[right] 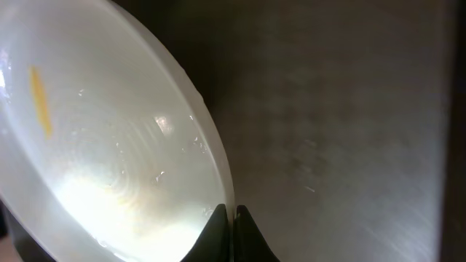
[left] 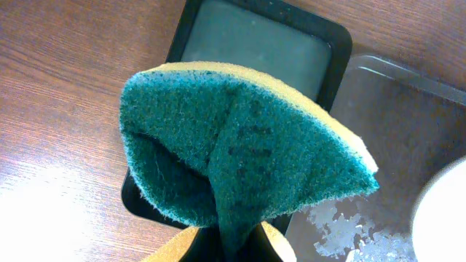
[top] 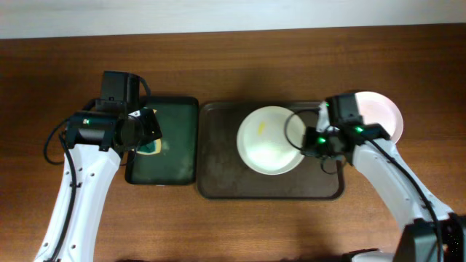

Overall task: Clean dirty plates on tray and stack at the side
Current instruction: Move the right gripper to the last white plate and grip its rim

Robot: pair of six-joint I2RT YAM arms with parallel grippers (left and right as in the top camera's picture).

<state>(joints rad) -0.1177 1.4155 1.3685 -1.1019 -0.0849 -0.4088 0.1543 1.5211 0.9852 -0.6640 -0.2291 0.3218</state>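
The round white shallow plate [top: 268, 142] with a yellow smear [right: 40, 102] is held in the air over the large brown rectangular tray [top: 218, 167]. My right end effector [right: 230, 213] is closed on its right rim, so I judge this step is moving it over the tray to set it down. My left end effector [top: 148, 131] grips a folded green-and-yellow sponge [left: 240, 145] above the narrow dark green tray [top: 178, 116]; next it must cross to the smear. A second white plate [top: 382, 109] rests on the wooden desk [top: 73, 58], partly behind the right arm. I cannot find a third.

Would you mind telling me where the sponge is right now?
The sponge fills the left wrist view, pinched in the left gripper. It hangs over the green tray, left of the brown tray.
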